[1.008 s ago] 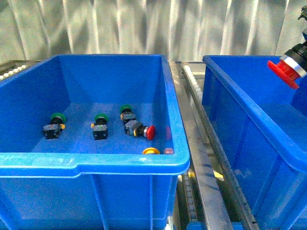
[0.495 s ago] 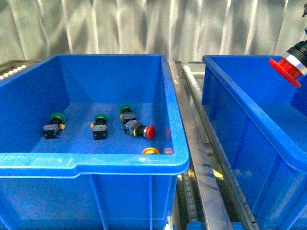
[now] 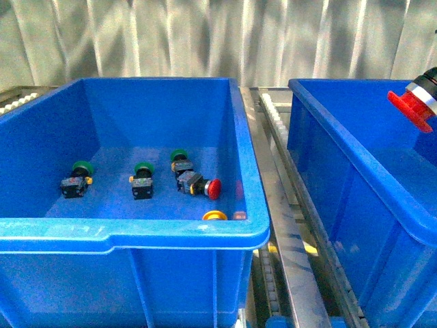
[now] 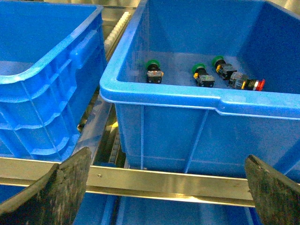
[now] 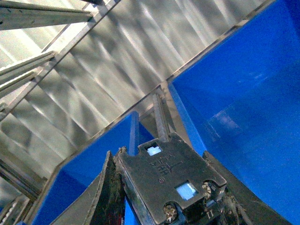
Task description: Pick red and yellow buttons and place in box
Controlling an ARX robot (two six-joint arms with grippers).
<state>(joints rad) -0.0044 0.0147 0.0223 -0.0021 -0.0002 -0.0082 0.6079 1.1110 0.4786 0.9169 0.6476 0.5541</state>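
Observation:
My right gripper is shut on a red button (image 3: 412,108), held high over the right blue box (image 3: 355,178) at the front view's right edge; the gripper itself is out of that frame. The right wrist view shows the button's grey-black body (image 5: 168,183) clamped between the fingers (image 5: 110,192). In the left blue box (image 3: 136,232) lie another red button (image 3: 203,186), a yellow cap (image 3: 214,216) by the near wall, and three green-capped switches (image 3: 143,179). My left gripper (image 4: 168,187) is open and empty, low in front of that box.
A metal roller rail (image 3: 280,205) runs between the two boxes. A third blue box (image 4: 42,79) shows beside the left box in the left wrist view, with a metal bar (image 4: 164,180) across below. Corrugated grey wall behind.
The held red button has moved a little further right and slightly down over the right box. Nothing in the left box has moved.

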